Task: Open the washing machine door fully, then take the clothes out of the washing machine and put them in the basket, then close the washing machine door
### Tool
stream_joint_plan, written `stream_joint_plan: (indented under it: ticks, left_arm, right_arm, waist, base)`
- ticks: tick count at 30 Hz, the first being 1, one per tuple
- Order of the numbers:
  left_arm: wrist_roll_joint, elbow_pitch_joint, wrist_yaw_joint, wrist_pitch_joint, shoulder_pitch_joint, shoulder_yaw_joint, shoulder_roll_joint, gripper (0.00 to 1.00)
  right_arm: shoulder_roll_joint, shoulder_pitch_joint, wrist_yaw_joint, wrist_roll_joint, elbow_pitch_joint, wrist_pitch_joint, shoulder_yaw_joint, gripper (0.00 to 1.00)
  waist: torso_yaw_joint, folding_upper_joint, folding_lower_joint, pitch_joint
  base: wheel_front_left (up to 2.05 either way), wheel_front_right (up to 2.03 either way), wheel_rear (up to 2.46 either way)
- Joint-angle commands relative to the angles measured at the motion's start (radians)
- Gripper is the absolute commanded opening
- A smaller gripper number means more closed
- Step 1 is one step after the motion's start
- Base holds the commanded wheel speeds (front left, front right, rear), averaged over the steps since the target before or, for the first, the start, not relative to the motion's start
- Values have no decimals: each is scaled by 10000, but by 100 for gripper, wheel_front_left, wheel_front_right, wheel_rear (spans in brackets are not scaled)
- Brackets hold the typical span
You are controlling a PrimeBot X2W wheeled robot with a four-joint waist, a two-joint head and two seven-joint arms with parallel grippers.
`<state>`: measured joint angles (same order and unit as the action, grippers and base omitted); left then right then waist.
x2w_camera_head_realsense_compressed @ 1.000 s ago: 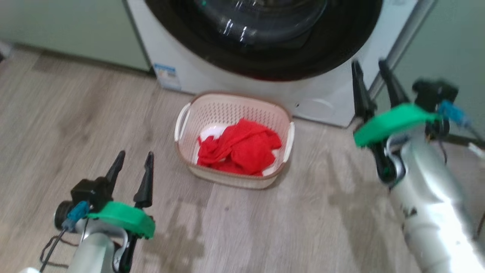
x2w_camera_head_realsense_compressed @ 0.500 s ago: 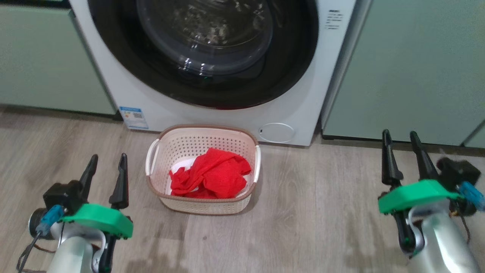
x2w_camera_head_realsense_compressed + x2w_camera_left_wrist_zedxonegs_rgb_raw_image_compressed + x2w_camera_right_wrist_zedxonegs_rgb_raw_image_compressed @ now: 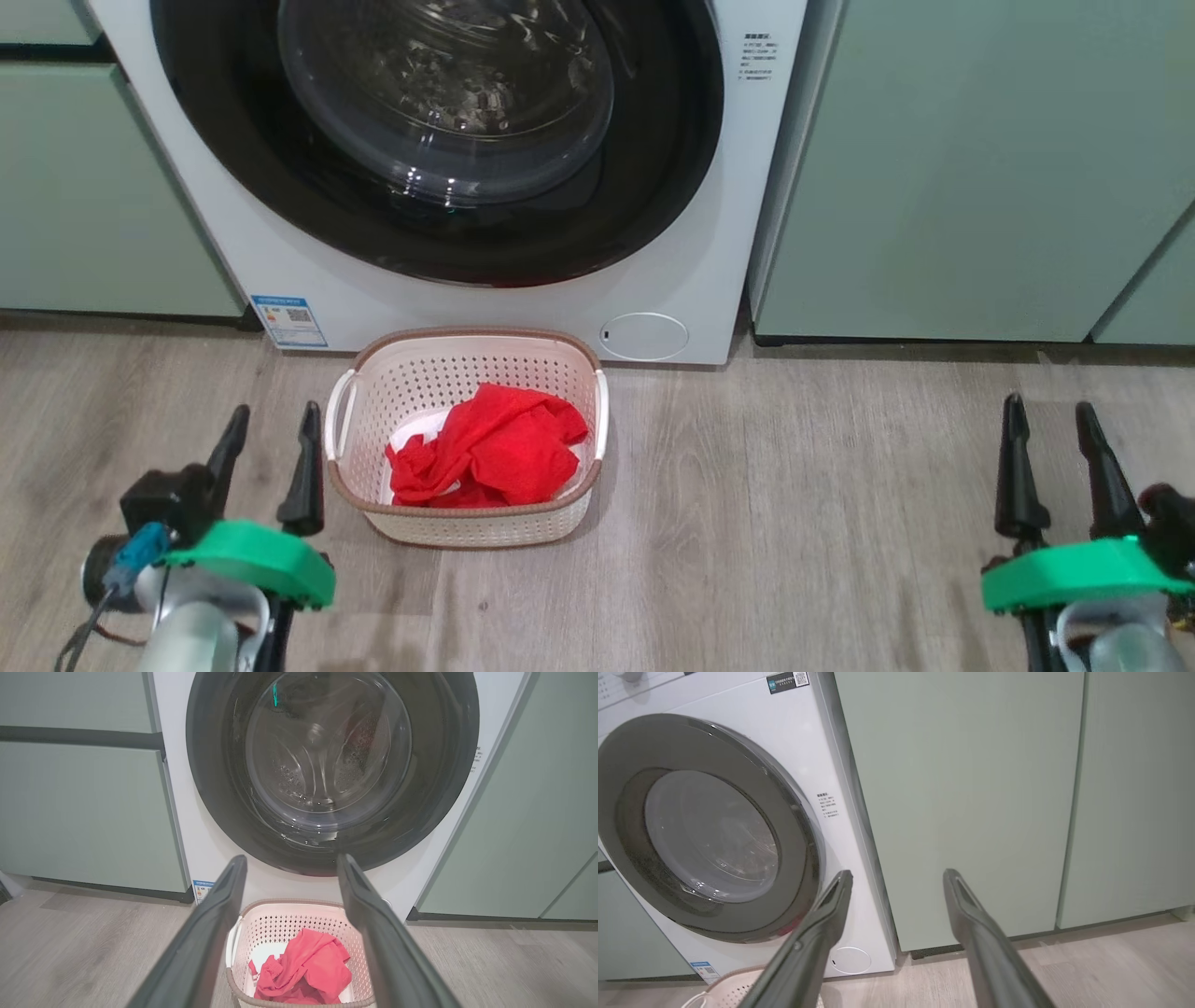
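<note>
Holding left gripper [image 3: 275, 411] and right gripper [image 3: 1047, 403] parted, empty, at lower corners; seeing crumpled red clothes [image 3: 495, 448] lying in cream perforated plastic basket [image 3: 476, 333].

A white washing machine [image 3: 215, 252] sits at the upper left of the frame, its door [image 3: 672, 168] glossy black around a clear window. A blue label sticker [image 3: 289, 320] marks its lower corner. Below is a cream basket [image 3: 467, 333] dotted with holes, brown-rimmed, and bright red clothes [image 3: 495, 448]. The cabinets [image 3: 952, 168] are pale green, the floor [image 3: 794, 523] grey-brown wood grain.
</note>
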<state>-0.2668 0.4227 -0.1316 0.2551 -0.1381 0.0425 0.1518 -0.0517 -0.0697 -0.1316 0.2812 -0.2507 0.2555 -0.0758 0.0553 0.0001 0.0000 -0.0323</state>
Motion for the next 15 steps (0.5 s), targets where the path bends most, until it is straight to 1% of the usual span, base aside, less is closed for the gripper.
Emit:
stream_joint_plan:
  ticks: [1,6,15]
  left_arm:
    - [-14,-278,10,67,-286,301,128,100]
    - [87,-247,10,67,-172,301,-75,100]
    - [52,-107,9,67,-218,241,-86,100]
  right_arm:
    - [-2,-126,9,-179,415,63,192,100]
    - [4,255,9,-631,479,63,186,100]
    - [7,272,9,-881,313,63,147,100]
  waist:
    - [-27,-1,0,-6]
    - [-112,-1,0,-13]
    - [-111,-1,0,2]
  base:
    - [0,0,0]
    - [0,0,0]
    - [0,0,0]
